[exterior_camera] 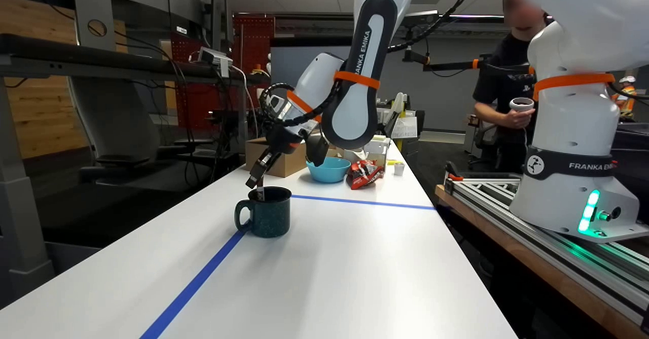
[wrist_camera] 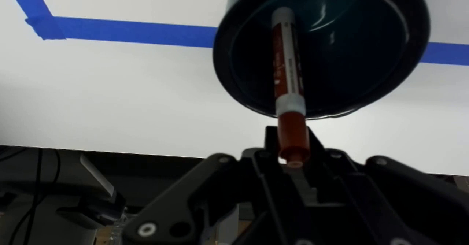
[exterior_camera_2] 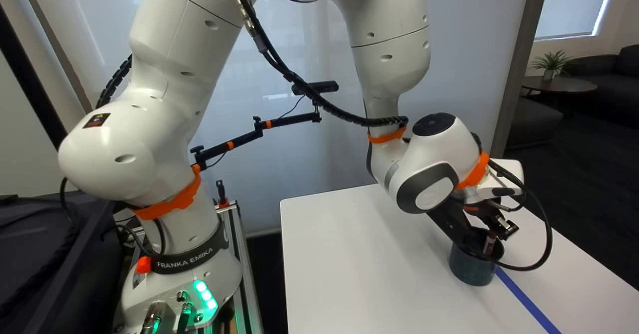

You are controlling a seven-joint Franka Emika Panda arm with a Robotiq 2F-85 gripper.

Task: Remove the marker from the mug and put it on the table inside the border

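Observation:
The dark teal mug (exterior_camera: 274, 221) stands upright on the white table (exterior_camera: 365, 273), over the long strip of the blue tape border (exterior_camera: 195, 284). In the wrist view the mug's opening (wrist_camera: 366, 51) faces the camera. The marker (wrist_camera: 287, 62) leans inside it, white tip end down, its red cap out past the rim. My gripper (wrist_camera: 293, 138) is shut on the red cap, one finger on each side. In both exterior views the gripper (exterior_camera: 256, 179) is just above the mug's rim, with the marker also visible in the mug (exterior_camera_2: 489, 244).
A crosswise tape strip (exterior_camera: 362, 201) lies behind the mug. Farther back stand a light-blue bowl (exterior_camera: 328, 172), a red bag (exterior_camera: 364, 175), a cardboard box (exterior_camera: 291, 159) and a small white cup (exterior_camera: 399, 168). A tape corner (wrist_camera: 45, 27) and the table edge show in the wrist view.

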